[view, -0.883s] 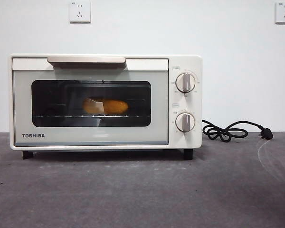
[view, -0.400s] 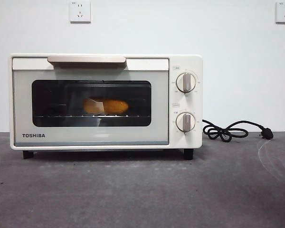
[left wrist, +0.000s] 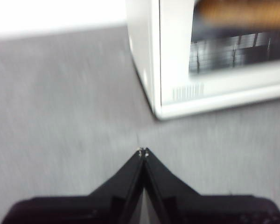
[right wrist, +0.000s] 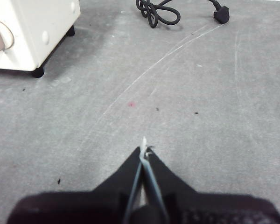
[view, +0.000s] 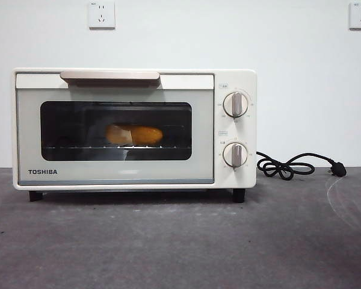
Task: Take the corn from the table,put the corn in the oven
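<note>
While neither arm shows in the front view, the dark grey worktop [view: 180, 241] spreads wide across the scene below a white wall with two sockets high up. On it stands the cream-white oven [view: 134, 129], its door shut under the bar handle [view: 109, 75], the name TOSHIBA printed low on the door and two round knobs [view: 235, 105] one above the other on the panel beside the glass. Its black cord [view: 289, 165] lies coiled on the worktop beside that panel, ending in a plug farther out. Behind the dark window the yellow-orange corn [view: 134, 134] lies lengthways on the wire rack, near the middle of the oven. The left gripper [left wrist: 142, 151] hangs over bare worktop near the oven's front corner on the side away from the knobs, jaws pressed together with nothing between them; that view is blurred, the corn only an orange smear behind the glass. The right gripper [right wrist: 143, 151] is likewise closed and empty, over scratched worktop in front of the cord, out to the oven's knob side.
</note>
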{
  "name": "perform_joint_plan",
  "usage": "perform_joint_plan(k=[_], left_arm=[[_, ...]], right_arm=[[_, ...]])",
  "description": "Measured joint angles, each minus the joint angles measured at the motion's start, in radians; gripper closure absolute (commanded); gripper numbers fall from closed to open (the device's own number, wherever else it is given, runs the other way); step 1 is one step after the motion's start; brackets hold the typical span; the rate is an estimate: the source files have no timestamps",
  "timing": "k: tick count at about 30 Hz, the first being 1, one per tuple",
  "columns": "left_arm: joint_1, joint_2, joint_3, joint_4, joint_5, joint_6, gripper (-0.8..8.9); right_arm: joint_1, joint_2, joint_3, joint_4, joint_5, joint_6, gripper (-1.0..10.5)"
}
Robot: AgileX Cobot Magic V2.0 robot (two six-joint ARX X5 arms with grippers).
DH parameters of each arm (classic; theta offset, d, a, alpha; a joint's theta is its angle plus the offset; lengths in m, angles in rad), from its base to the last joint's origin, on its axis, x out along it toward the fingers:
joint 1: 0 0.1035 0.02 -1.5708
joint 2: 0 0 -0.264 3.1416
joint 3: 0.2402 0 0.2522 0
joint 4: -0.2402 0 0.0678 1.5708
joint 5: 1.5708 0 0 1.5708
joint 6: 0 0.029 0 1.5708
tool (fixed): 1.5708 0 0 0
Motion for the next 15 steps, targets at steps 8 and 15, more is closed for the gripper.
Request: perform_joint_plan(k=[8,15], left_arm=[[0.000,-0.087,0.000,0.031,0.000,0.000,8.17],[0.000,-0.087,0.000,0.031,0.000,0.000,8.17]], right_arm=[[0.000,0.000,0.000,0.000,0.000,0.000,9.6],[0.000,0.000,0.000,0.000,0.000,0.000,9.6]])
